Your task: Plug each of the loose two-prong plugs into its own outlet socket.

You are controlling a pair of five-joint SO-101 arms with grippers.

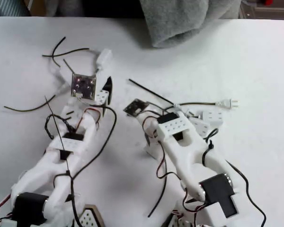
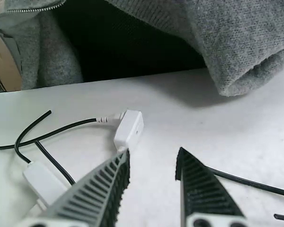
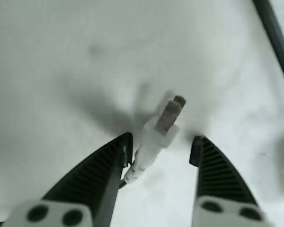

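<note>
The left gripper point(image 2: 153, 153) hangs over the table point(image 2: 217, 109) left of the middle, its jaws wide apart and holding nothing. Just beyond 1 fingertip lies a white connector block point(image 2: 129, 126) on a black cable point(image 2: 61, 128) that runs off to the left. The tip does not touch the block's near end. A second white piece point(image 2: 41, 182) lies nearer.

The right gripper point(image 3: 162, 138) points down at the table near the middle. Its jaws stand part open on either side of a 2-prong plug point(image 3: 155, 137) lying flat, and neither finger clearly presses it. Another plug point(image 1: 231, 102) lies well to the right, prongs pointing right. A gray garment point(image 1: 180, 21) drapes over the far edge.
</note>
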